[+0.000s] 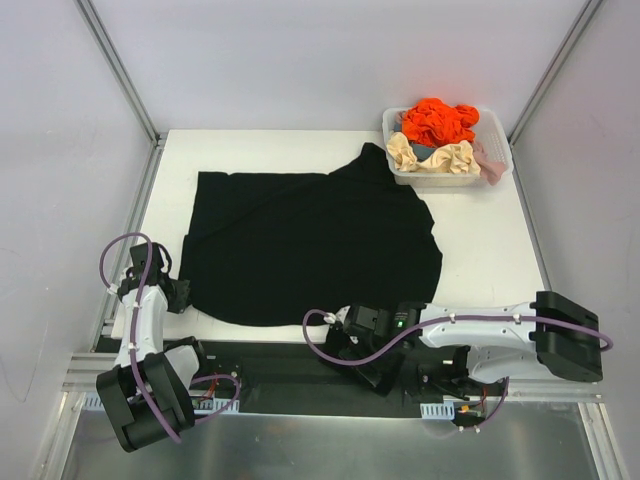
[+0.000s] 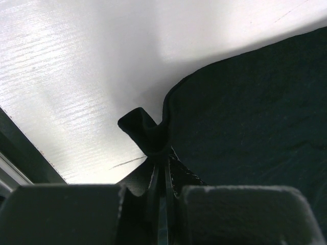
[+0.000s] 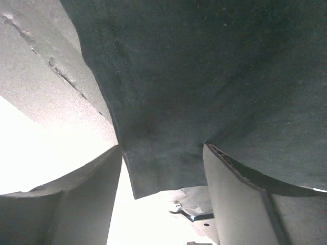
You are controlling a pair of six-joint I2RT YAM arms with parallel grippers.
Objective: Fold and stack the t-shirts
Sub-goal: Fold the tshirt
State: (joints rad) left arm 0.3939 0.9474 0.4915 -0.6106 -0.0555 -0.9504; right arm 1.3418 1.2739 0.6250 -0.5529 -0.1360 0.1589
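Observation:
A large black t-shirt (image 1: pixel 310 240) lies spread on the white table (image 1: pixel 480 250). At its near left corner, my left gripper (image 1: pixel 178 293) is shut on a pinched fold of the black cloth (image 2: pixel 148 130); in the left wrist view the left gripper (image 2: pixel 162 155) has its jaws closed together on that fold. My right gripper (image 1: pixel 345 325) is at the shirt's near hem. In the right wrist view the right gripper (image 3: pixel 163 153) stands open, with the hemmed edge of the black t-shirt (image 3: pixel 158 168) hanging between its two fingers.
A white basket (image 1: pixel 440 180) at the far right corner holds a crumpled orange shirt (image 1: pixel 435 120), a cream one (image 1: pixel 455 157) and a pink one (image 1: pixel 490 160). White walls close in the table's sides and back. Both arm bases stand at the near edge.

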